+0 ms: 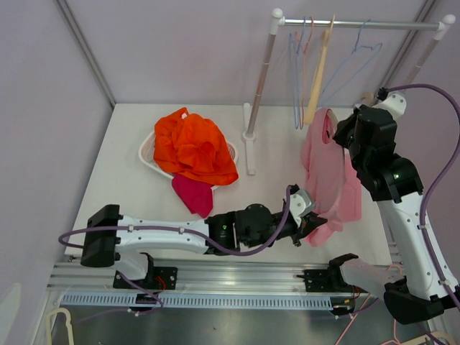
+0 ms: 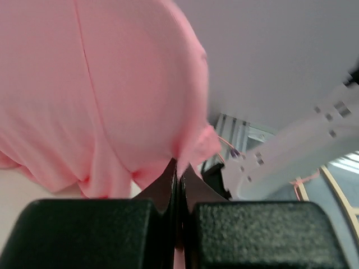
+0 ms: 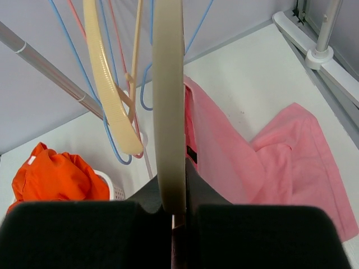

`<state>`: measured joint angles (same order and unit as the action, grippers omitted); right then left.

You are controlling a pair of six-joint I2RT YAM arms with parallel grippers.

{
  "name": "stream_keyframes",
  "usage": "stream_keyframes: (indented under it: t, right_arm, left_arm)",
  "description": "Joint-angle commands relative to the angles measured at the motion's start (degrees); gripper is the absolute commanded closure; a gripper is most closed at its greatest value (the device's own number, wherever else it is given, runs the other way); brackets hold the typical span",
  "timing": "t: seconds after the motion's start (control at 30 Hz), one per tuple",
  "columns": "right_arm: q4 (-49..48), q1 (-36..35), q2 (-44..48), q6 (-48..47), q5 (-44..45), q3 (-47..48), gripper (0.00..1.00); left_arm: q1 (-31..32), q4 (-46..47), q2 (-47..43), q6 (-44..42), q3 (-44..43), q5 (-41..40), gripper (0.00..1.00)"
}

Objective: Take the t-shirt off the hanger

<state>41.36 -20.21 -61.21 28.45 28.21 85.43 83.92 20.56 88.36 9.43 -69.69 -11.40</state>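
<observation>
A pink t-shirt [image 1: 329,176] hangs from a cream hanger [image 3: 168,106] and droops onto the table at the right. My right gripper [image 1: 339,134] is shut on the hanger at the shirt's top; in the right wrist view [image 3: 176,196] the hanger bar stands clamped between the fingers, with the shirt [image 3: 269,162] spreading below and to the right. My left gripper [image 1: 314,221] is shut on the shirt's lower edge; in the left wrist view [image 2: 178,171] a pinch of pink cloth [image 2: 112,95] rises from the closed jaws. In the top view the shirt hides most of the held hanger.
A clothes rack [image 1: 259,86] stands at the back with a rail carrying a second cream hanger [image 1: 316,79] and thin blue and pink wire hangers [image 1: 298,65]. A white basket [image 1: 147,154] piled with orange clothes [image 1: 192,147] sits left of it, a magenta cloth [image 1: 194,194] beside it.
</observation>
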Motion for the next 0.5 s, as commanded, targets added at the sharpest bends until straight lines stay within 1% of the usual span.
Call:
stream_keyframes:
  t: [0.0,0.07,0.1,0.13,0.2,0.23,0.27,0.4,0.47]
  right_arm:
    - [0.46,-0.45,-2.94,-0.14,2.2,6.32,1.0]
    - [5.9,-0.1,-8.9,-1.28,2.55,10.44,1.0]
    - [8.18,0.34,-11.45,-2.16,2.38,15.42,1.0]
    - [12.56,1.04,-16.61,-2.52,0.38,17.82,1.0]
    - [15.92,3.59,-21.12,-4.0,-3.31,23.52,1.0]
    - [17.94,4.47,-22.88,-4.45,-6.81,24.77,1.0]
    - [18.66,6.04,-25.34,-4.97,-8.5,25.57,1.0]
    - [21.3,8.33,-28.08,-6.47,-11.76,27.77,1.0]
    - [22.18,9.22,-28.18,-6.74,-13.08,27.69,1.0]
  left_arm:
    - [3.17,5.2,-7.03,-0.98,4.21,3.83,0.99]
    - [7.21,4.23,-9.33,-5.46,5.7,4.71,1.0]
    - [8.79,3.36,-10.47,-6.78,6.4,4.54,0.99]
    - [11.85,2.91,-12.31,-8.01,6.67,4.72,1.0]
    - [14.77,1.51,-13.56,-9.95,7.02,5.51,0.99]
    - [16.96,0.11,-14.34,-11.0,7.11,6.29,0.99]
    - [18.02,-0.42,-14.7,-11.1,7.46,7.26,0.99]
    - [21.89,-1.57,-15.67,-10.23,11.15,12.96,0.99]
    - [22.95,-3.14,-15.24,-8.74,12.65,13.42,0.99]
